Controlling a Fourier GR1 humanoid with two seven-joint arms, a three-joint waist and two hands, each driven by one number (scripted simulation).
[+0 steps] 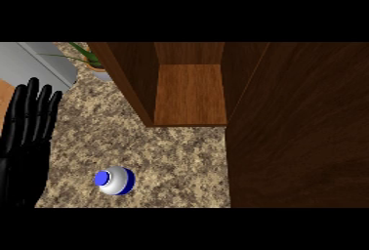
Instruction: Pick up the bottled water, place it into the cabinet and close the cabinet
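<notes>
One hand shows: the left hand (25,141), at nine o'clock by the view's edge, fingers straight and pointing up, holding nothing. The right hand is out of sight. A potted plant (90,58) sits at eleven o'clock. The bottled water (114,181) stands upright on the counter (180,161) at seven o'clock, just right of the left hand and seen from above (blue cap toward the viewer). At twelve o'clock the cabinet (189,93) stands open, well apart from the bottle. The broad dark panel (302,127) at three o'clock I take to be its open door.

The pick-up looks not yet begun. To do it well, approach the bottle from its side, curl round the body below the cap, keep it upright, and lift before carrying it toward twelve o'clock, steering right of the cabinet's near wall.
</notes>
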